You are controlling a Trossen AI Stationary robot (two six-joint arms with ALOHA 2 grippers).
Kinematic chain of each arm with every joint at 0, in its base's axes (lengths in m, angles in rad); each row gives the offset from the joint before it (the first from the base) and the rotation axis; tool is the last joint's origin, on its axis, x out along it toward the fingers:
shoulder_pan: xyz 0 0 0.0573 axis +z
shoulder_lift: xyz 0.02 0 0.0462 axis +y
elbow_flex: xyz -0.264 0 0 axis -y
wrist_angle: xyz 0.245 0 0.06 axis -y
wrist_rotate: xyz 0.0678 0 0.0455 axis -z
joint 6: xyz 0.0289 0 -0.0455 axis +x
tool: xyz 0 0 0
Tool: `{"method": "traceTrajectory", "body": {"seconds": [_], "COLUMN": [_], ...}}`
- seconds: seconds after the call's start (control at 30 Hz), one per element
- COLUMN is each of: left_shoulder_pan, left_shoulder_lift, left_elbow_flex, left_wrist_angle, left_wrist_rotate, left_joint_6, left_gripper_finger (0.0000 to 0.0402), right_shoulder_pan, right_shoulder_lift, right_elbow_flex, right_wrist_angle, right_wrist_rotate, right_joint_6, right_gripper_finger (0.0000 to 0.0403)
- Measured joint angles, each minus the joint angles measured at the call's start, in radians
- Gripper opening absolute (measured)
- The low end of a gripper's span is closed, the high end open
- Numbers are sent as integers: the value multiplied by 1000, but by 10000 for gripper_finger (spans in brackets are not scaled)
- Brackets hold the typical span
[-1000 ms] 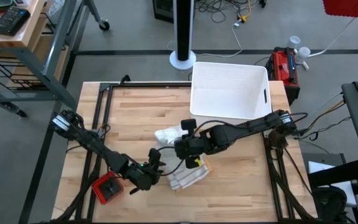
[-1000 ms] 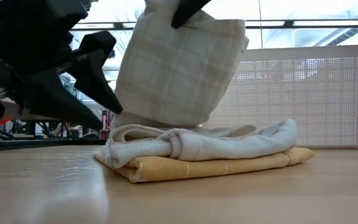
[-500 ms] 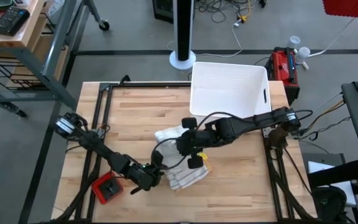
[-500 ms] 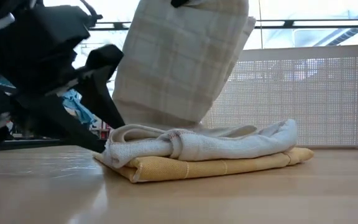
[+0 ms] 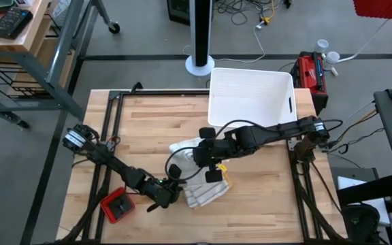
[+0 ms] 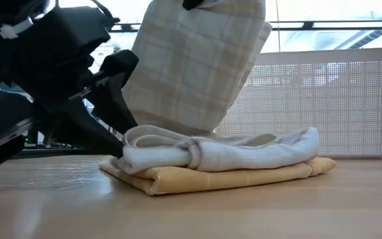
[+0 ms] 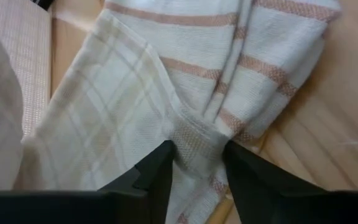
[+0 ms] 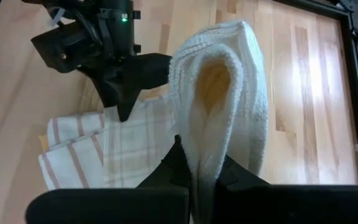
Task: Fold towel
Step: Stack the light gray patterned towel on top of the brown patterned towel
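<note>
- The checked towel [image 6: 197,63] hangs up in the air over the middle of the table [image 5: 148,122]. Its bottom part reaches down to the small pile of cloths under it.
- The right gripper [image 5: 206,158] has its two fingers pressed together on a fold of this towel and holds it up. In the right wrist view the pinched fold [image 8: 219,93] rises between the dark fingers.
- The pile has a striped towel [image 7: 260,68] with thin brown lines on top and a yellow cloth [image 6: 231,178] at the bottom.
- The left gripper [image 5: 171,194] is low at the edge of the pile. Its fingers [image 7: 157,171] stand a little apart, with a bunched bit of the checked towel between them. I cannot tell if they squeeze it tight.
- A white bin [image 5: 250,99] stands at the far side of the table.
- A red thing [image 5: 119,205] lies near the left arm.
</note>
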Motion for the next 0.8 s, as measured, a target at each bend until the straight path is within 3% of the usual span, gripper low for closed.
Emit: {"method": "traceTrajectory", "body": {"seconds": [0.43,0.8], "left_shoulder_pan": [24,20], "left_shoulder_lift": [-6,-7], "left_elbow_flex": [-3,-2], "left_wrist_angle": [3,8], "left_wrist_rotate": [56,60], "left_joint_6": [-52,-87], "left_gripper_finger": [26,41], "right_shoulder_pan": [-1,-2], "right_shoulder_lift": [0,0], "right_elbow_flex": [-1,-4], "right_wrist_angle": [0,-8], "right_wrist_rotate": [-1,-4], "right_joint_6": [7,7], "right_gripper_finger": [0,0]}}
